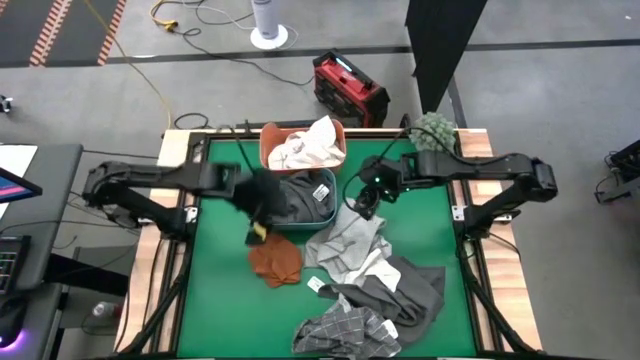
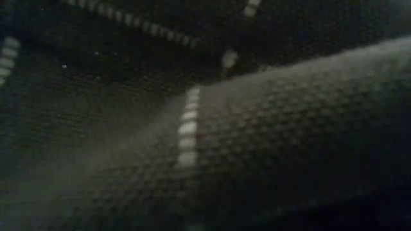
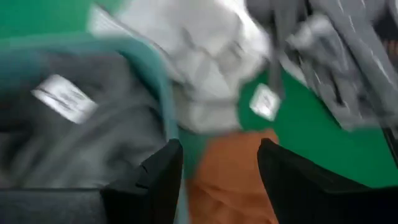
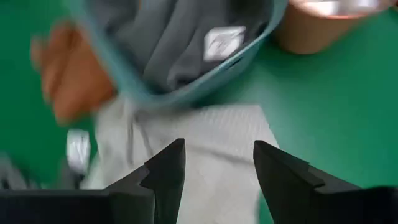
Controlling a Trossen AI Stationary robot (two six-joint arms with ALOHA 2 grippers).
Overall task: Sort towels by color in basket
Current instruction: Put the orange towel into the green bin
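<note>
While the towels [image 1: 375, 290] lie heaped on the green surface [image 1: 220, 300], bring your empty, spread right hand [image 1: 362, 200] straight down onto the light grey towel [image 4: 205, 143] beside the teal tub [image 1: 328, 205]. That tub holds dark grey cloth; the orange tub [image 1: 268, 150] holds white. Your left hand [image 1: 258, 222], fingers parted, hovers above the rust towel [image 1: 275, 262].

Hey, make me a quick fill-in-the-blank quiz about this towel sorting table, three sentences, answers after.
1. The teal basket holds a dark ____ towel.
2. The rust-orange towel lies on the ____ table mat, outside both baskets.
3. The right gripper hangs with open fingers over a light ____ towel.

Missing words: grey; green; grey
</note>
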